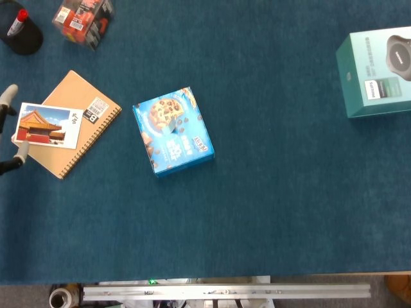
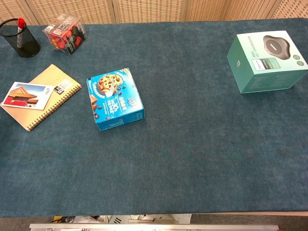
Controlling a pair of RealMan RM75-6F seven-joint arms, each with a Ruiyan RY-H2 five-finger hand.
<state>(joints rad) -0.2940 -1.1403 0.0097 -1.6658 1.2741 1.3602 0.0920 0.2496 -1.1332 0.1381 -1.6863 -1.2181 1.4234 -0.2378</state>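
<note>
Only the fingertips of my left hand [image 1: 8,97] show, at the left edge of the head view; they are spread apart and hold nothing. They lie just left of a postcard [image 1: 42,125] that rests on a brown spiral notebook [image 1: 87,131]. A blue cookie box [image 1: 172,131] lies flat further right, apart from the hand. The chest view shows the postcard [image 2: 26,94], the notebook [image 2: 53,96] and the cookie box [image 2: 114,99], but no hand. Neither view shows my right hand.
A teal product box [image 1: 379,74] [image 2: 267,61] stands at the far right. At the back left are a black mesh pen cup [image 2: 21,37] with a red marker and a clear box [image 2: 65,32] of red and black items. Dark blue cloth [image 2: 192,154] covers the table.
</note>
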